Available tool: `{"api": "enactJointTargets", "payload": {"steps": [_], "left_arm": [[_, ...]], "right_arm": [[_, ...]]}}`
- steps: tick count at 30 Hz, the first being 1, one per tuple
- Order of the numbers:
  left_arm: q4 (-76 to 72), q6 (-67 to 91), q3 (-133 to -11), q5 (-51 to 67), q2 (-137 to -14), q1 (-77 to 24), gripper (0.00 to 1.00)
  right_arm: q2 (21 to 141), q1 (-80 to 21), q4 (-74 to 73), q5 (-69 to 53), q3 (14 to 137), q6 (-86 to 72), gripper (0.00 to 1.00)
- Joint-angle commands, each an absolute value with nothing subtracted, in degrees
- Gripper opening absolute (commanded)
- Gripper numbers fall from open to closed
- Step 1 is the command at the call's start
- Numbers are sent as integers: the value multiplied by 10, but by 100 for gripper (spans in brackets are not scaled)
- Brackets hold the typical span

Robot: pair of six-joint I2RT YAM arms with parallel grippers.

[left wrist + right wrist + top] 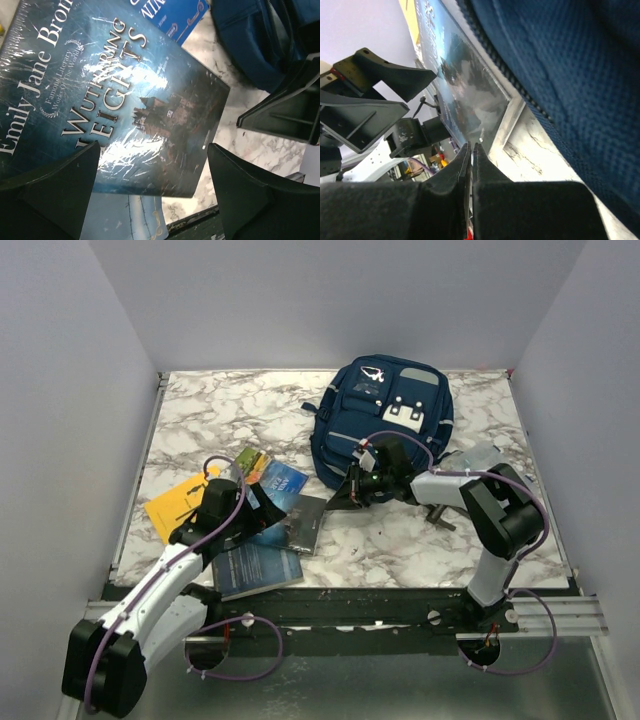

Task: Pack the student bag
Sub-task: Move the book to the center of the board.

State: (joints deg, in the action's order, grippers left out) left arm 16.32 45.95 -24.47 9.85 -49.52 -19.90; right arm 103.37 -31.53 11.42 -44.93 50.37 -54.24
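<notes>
Over the front left of the marble table (400,540), the left gripper (152,150) hangs wide open and empty above a shrink-wrapped Wuthering Heights book (150,90). Farther in, the right gripper (471,146) is pinched closed with nothing visible between its fingers, just beside the near edge of the student bag (385,420), which lies flat toward the back right.

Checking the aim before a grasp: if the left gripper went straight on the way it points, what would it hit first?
Probably the Wuthering Heights book: its cover fills the gap between the open fingers of the left gripper, though depth is unclear.
</notes>
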Motion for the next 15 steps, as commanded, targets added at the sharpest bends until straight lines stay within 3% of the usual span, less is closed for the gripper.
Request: {"api": "enactJointTargets", "payload": {"steps": [1,3,9,12,15], "left_arm": [[116,498,-191,116,-512,-198,91],[108,510,-176,112,-504,-198,90],[109,514,-157,96,-465,-198,91],[113,518,-149,96,-449,-198,90],[121,518,-147,91,-438,-198,90]], "right_arm": [[1010,-319,126,-404,482,-558,10],[992,-321,123,-380,467,-569,16],[956,-339,181,-359,385,-633,48],[972,-372,277,-355,353,-686,65],[1011,-397,387,-349,335,-748,73]]}}
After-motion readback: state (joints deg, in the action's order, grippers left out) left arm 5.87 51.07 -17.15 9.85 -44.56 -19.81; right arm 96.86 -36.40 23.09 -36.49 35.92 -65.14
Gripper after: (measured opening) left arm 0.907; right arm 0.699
